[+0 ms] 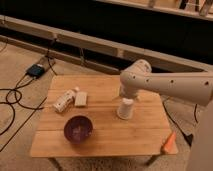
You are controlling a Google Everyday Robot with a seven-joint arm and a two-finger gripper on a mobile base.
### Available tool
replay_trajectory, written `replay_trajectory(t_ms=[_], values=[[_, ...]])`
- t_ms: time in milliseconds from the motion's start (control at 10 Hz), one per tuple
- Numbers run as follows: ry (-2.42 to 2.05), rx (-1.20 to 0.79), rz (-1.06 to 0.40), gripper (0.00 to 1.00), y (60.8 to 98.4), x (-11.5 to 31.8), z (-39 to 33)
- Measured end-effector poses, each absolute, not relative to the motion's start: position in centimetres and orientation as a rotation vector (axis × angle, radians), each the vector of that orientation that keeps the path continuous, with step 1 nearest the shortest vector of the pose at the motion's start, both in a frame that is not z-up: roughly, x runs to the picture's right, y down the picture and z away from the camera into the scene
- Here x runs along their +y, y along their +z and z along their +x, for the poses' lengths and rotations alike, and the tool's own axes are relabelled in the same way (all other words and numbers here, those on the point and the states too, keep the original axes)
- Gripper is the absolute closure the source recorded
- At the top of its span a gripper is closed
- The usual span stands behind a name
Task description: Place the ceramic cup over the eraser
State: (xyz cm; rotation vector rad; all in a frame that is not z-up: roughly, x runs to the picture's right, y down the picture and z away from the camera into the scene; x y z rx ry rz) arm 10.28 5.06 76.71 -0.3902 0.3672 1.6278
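Observation:
The white ceramic cup [125, 110] stands on the wooden table [105, 140], right of its middle. My gripper [126, 99] comes down from the white arm [165, 85] that reaches in from the right, and it is open, rising above the cup. The eraser does not show anywhere; I cannot tell whether the cup covers it.
A dark purple bowl [77, 129] sits at the front left of the table. A white bottle [65, 100] lies on its side at the left, with a pale flat block [81, 98] beside it. An orange object [170, 142] is at the table's right front corner. Cables lie on the floor at left.

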Motion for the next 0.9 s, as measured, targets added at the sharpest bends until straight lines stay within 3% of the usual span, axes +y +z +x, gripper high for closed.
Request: replay_trajectory(t_ms=[500, 900], values=[[1.557, 0.4, -0.478, 0.2, 72.5, 2.0, 5.2], [1.557, 0.403, -0.477, 0.2, 72.5, 2.1, 5.3]])
